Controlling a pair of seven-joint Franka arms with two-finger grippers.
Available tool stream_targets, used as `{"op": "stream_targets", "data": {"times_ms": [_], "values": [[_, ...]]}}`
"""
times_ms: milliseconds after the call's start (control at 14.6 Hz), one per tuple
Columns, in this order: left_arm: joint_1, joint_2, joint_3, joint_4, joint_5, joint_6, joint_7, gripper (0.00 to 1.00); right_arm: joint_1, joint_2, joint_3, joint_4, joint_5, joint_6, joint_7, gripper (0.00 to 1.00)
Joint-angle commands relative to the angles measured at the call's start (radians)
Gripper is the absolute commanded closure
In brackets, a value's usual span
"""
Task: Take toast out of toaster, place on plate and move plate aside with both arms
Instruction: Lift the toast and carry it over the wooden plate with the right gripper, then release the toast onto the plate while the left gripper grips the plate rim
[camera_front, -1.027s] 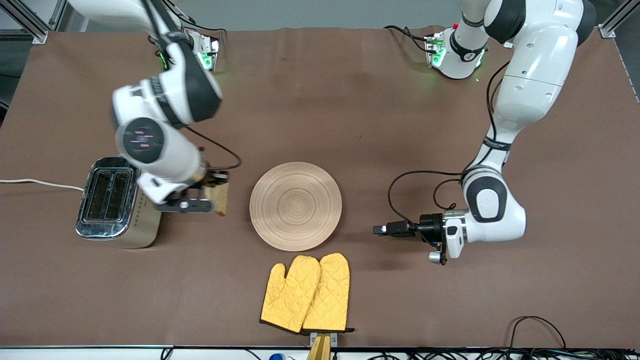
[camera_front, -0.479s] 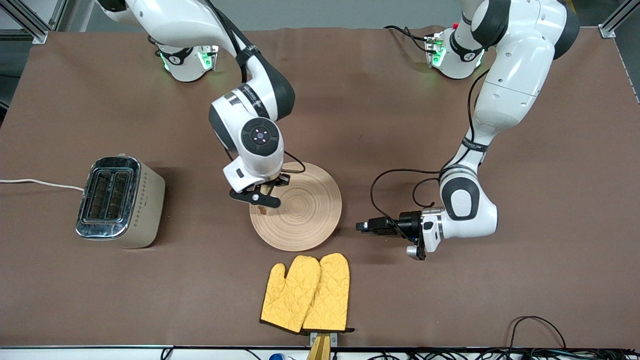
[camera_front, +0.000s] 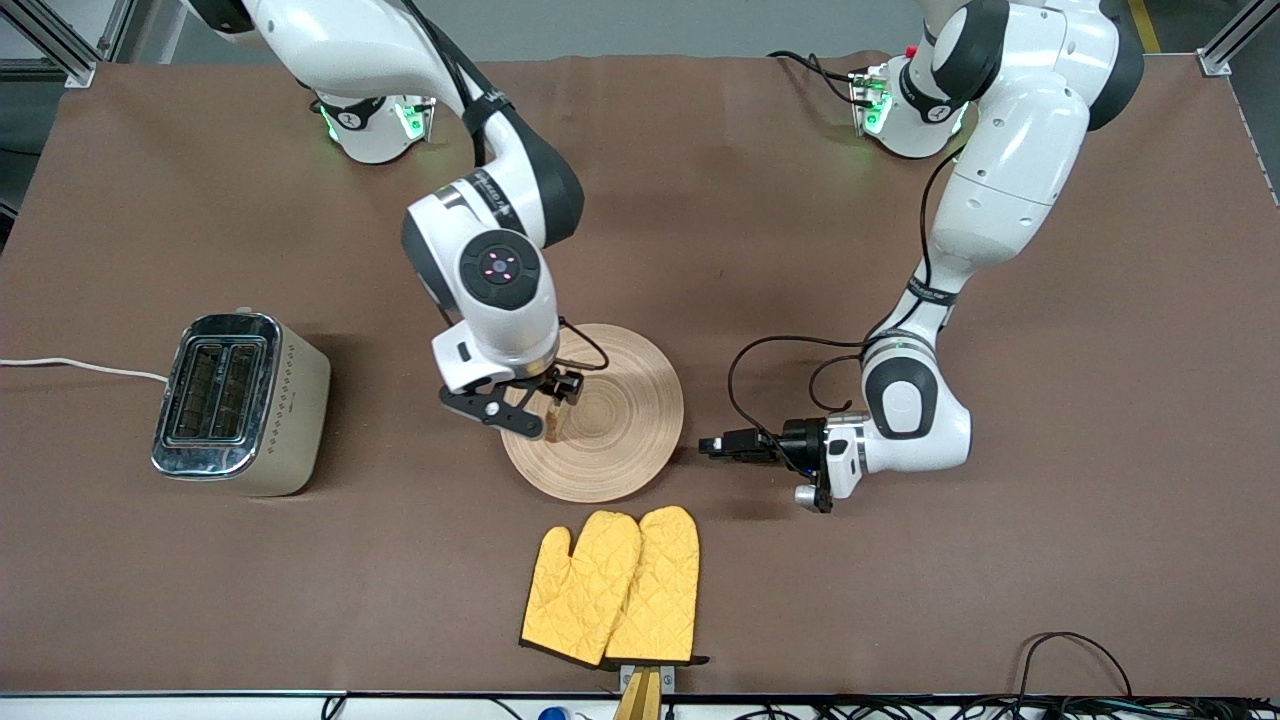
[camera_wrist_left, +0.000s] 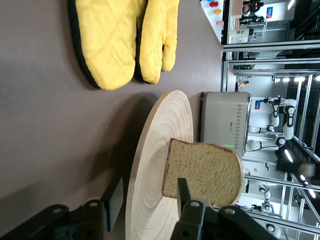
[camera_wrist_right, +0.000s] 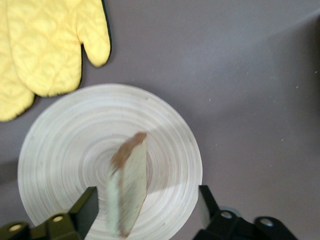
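Right gripper (camera_wrist_right: 145, 212) over plate (camera_front: 640, 440), jaws released; toast (camera_wrist_right: 128, 187) on edge, may topple off. Left gripper (camera_front: 712, 446) beside rim, jaws part-spread, grasping nothing.

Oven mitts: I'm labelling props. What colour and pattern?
The oven mitts are yellow, diamond-quilted, with dark edging; clearest in the left wrist view.
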Motion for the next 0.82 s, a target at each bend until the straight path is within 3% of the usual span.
{"op": "stream_targets", "data": {"times_ms": [0, 548, 753], "values": [[-0.021, 0.017, 0.001, -0.006, -0.039, 0.024, 0.041, 0.49, -0.09, -0.054, 0.02, 0.012, 0.009, -0.033, 0.009, 0.0], [-0.044, 0.014, -0.001, -0.061, -0.07, 0.024, 0.111, 0.55, -0.332, -0.22, 0.011, 0.0, 0.053, -0.171, -0.415, 0.0], [-0.062, 0.015, -0.001, -0.068, -0.091, 0.025, 0.123, 0.58, -0.441, -0.302, 0.014, -0.061, 0.057, -0.187, -0.584, 0.0]]}}
